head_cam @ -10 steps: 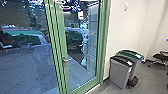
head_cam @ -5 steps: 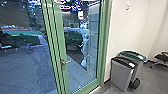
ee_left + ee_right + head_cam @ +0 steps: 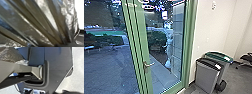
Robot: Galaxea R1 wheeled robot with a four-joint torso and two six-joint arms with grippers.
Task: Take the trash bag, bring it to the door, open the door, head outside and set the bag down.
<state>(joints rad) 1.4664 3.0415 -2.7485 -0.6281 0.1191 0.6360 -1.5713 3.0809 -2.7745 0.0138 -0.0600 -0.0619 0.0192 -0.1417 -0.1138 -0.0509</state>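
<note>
Closely, the trash bag [image 3: 41, 23] gathers in folds at the left tool [image 3: 62, 45].

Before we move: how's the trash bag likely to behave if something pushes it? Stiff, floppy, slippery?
Probably floppy: the trash bag is all creases and long folds, so it should give rather than hold shape. Its film shines, so it may be slippery. It also looks thin, so I'd expect it could snag or tear.

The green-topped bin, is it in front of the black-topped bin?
No, the black-topped bin stands nearer and hides part of the green-topped bin behind it.
</note>
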